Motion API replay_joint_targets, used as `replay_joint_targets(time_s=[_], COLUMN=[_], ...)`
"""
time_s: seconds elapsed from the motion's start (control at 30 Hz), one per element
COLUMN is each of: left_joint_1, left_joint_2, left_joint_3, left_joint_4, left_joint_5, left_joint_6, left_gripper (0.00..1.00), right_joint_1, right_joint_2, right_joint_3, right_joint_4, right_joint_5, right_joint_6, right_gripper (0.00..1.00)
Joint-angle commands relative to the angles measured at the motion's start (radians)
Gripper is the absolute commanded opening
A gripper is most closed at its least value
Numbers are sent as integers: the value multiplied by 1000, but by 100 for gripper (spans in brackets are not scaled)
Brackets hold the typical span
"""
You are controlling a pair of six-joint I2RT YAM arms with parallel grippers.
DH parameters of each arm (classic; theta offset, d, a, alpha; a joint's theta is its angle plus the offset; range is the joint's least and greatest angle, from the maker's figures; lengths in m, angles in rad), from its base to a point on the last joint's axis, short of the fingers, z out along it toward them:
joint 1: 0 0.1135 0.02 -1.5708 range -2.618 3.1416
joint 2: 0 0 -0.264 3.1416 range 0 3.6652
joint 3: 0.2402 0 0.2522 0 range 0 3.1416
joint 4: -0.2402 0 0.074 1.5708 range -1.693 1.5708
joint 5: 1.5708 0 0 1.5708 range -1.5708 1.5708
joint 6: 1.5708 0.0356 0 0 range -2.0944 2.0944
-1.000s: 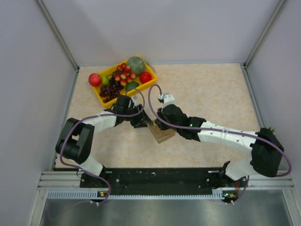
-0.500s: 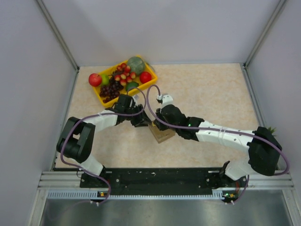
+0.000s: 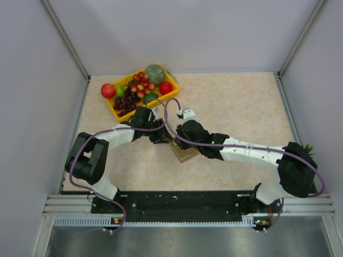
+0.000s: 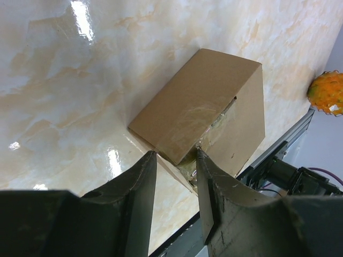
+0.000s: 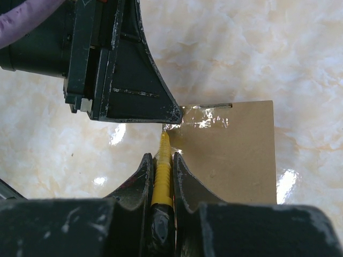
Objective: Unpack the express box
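Two claws on one box, and basically nothing is unpacked yet. The left claw straddles a corner of the express box, which sits right ahead of its fingertips on the table. The jaws look to be closing on that corner to pin it, though that's my read. The lid flap is down, clear tape runs along the seam, and nothing is out of the box.

Just to the right, the right claw is clenched on a thin yellow cutter. Its tip pokes past the fingertips and lands at the end of the tape, right by the left claw's finger. I'd call this the very start. A slit shows along part of the seam, and after that the lid has to flip up and the contents have to come out.

The overhead view shows the fruit tray well beyond both claws, but the wrists bury most of the box. The left wrist view gives the box's side wall and a spiky orange thing far past it. I can't pick out the cutter there. Only the right wrist view shows where the tip touches.
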State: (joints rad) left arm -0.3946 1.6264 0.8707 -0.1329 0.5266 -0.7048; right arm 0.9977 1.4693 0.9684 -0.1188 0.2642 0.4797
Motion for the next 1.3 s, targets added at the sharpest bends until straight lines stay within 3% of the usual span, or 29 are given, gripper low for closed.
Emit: replay_joint_targets(time_s=[0.0,0.3,0.6,1.27], left_joint_1=[-1,-10,-12,-13], left_joint_2=[21,50,72,89], left_joint_3=[27,65,83,96], left_joint_4=[-37,-135,-203,-243], left_joint_5=[-59,-158,-246,-297], left_joint_6=[27,10,-10,-10], left_gripper=[39,35,35,34], right_joint_1=[9,16,59,93], right_joint_2=[17,11,-18,-96], right_joint_3=[4,21,27,23], right_joint_4=[10,-119,-219,-326], right_joint_5=[-2,-29,47,79], right_joint_6=[8,5,-4,-20], right_gripper=[0,0,0,0])
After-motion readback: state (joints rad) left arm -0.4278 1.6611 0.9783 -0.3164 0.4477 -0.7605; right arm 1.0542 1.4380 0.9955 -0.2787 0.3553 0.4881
